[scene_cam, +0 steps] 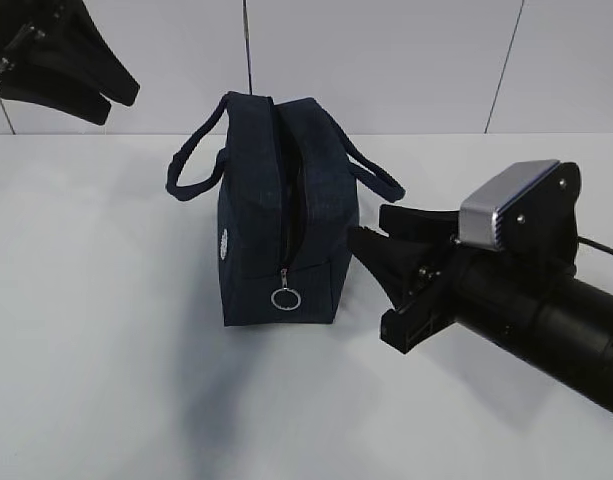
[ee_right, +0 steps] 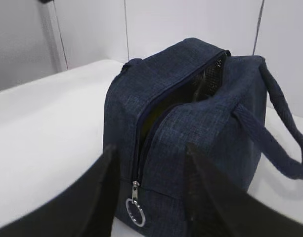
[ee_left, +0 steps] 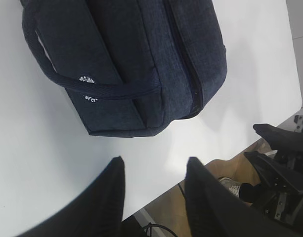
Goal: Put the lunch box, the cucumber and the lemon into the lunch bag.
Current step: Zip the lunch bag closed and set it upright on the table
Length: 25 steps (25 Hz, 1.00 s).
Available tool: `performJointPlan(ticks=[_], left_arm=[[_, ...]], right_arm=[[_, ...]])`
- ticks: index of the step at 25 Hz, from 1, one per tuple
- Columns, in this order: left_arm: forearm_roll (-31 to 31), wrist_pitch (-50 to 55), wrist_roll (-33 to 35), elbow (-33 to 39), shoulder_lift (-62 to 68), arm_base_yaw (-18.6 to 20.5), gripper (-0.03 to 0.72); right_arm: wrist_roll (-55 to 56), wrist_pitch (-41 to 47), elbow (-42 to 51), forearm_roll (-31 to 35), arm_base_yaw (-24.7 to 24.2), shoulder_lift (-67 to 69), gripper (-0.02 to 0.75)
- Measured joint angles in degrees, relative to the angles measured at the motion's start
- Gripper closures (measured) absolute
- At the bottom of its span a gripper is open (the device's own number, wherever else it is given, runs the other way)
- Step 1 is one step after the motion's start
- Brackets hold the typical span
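The dark navy lunch bag (scene_cam: pixel 276 200) stands upright in the middle of the white table, its top zipper partly open, and the silver ring pull (scene_cam: pixel 286 298) hangs at the near end. My right gripper (scene_cam: pixel 366 222) is low beside the bag's near right corner. In the right wrist view its jaws (ee_right: pixel 150 148) stand open in front of the bag (ee_right: pixel 200 128), near the ring pull (ee_right: pixel 135 212). My left gripper (scene_cam: pixel 121 105) hovers high at the back left, open and empty (ee_left: pixel 156 160), to the left of the bag (ee_left: pixel 131 64). The lunch box, cucumber and lemon are out of view. A yellowish-green glint shows inside the slit.
The white table (scene_cam: pixel 106 380) spreads around the bag, with white wall panels (scene_cam: pixel 406 60) behind it. Both padded handles (scene_cam: pixel 191 165) hang out to the sides. The left wrist view shows the table's edge (ee_left: pixel 156 202), the wooden floor and a black stand (ee_left: pixel 282 163).
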Motion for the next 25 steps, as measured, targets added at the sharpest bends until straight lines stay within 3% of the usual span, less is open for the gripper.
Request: performJointPlan(ticks=[8,25], left_arm=[[0.00,0.00,-0.12,0.00,0.00,0.00,0.398],[0.98,0.00,-0.23,0.00,0.00,0.00,0.398]], right_arm=[[3.84,-9.36,1.67,0.56,0.00,8.08,0.423],[3.98,-9.96,1.67,-0.51,0.00,15.11,0.425]])
